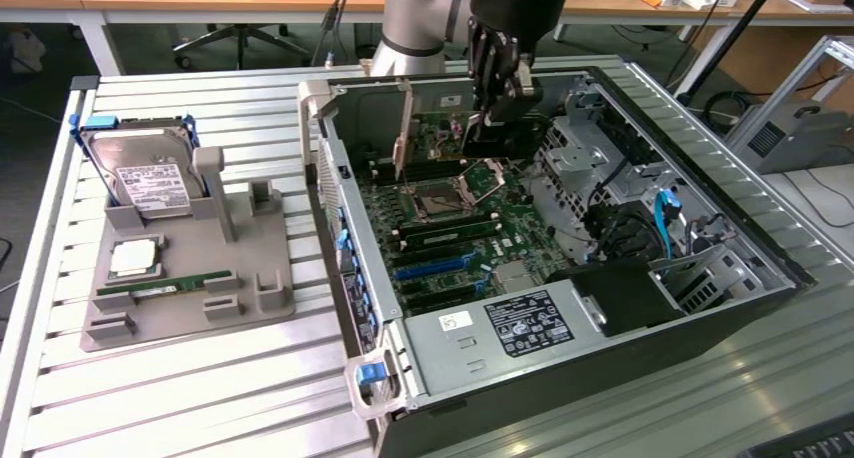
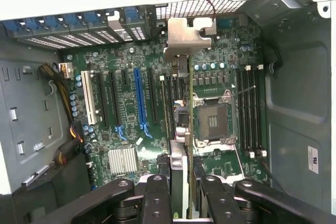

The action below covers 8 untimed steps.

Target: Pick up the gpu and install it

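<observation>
A robot gripper (image 1: 497,113) clamps the gpu (image 2: 181,145) edge-on between half-closed fingers (image 2: 157,198), holding it inside an open computer case (image 1: 747,248) above the motherboard (image 2: 131,145). In the wrist view the card's long axis runs 6 to 12 o'clock, its silver bracket (image 2: 186,38) toward 12. Label text on the power supply (image 1: 527,323) and hard drive (image 1: 150,183) is unreadable.

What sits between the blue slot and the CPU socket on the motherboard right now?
In the wrist view, the gpu, held edge-on in the gripper, stands between the blue slot and the CPU socket, along with some dark expansion slots.
</observation>
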Each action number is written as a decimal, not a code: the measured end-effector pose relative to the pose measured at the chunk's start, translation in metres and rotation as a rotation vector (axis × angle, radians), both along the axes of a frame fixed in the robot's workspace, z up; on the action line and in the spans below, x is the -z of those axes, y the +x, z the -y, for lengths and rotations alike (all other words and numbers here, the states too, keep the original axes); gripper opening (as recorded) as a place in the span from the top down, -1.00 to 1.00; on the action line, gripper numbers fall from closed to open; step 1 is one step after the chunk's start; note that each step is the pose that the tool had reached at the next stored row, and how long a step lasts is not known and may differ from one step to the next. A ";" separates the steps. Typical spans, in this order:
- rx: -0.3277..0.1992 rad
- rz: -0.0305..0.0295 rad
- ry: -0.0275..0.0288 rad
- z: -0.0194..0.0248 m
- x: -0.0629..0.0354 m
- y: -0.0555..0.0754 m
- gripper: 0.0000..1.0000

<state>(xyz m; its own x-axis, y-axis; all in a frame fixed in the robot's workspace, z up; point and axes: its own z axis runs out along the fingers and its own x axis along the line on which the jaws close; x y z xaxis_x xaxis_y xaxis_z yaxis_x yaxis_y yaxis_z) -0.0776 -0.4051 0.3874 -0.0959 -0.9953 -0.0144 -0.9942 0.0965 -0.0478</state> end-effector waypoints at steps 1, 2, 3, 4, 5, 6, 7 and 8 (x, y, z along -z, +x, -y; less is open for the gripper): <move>-0.002 0.0000 0.0000 0.0000 0.0000 0.000 0.47; -0.003 -0.0001 -0.0001 0.0000 0.0000 0.000 0.47; -0.005 -0.0001 -0.0001 0.0000 0.0000 0.000 0.47; -0.007 0.0000 -0.0001 0.0000 0.0000 0.000 0.47; -0.009 -0.0001 -0.0002 0.0000 0.0000 0.000 0.47; -0.012 0.0000 -0.0003 0.0001 0.0000 0.000 0.47; -0.013 -0.0001 -0.0003 0.0000 0.0000 0.000 0.47; -0.017 -0.0001 -0.0004 0.0000 0.0001 0.000 0.47</move>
<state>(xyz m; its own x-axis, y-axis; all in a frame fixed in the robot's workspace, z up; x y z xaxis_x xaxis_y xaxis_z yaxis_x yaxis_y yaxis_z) -0.0776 -0.4052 0.3873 -0.0786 -0.9968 -0.0140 -0.9957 0.0792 -0.0477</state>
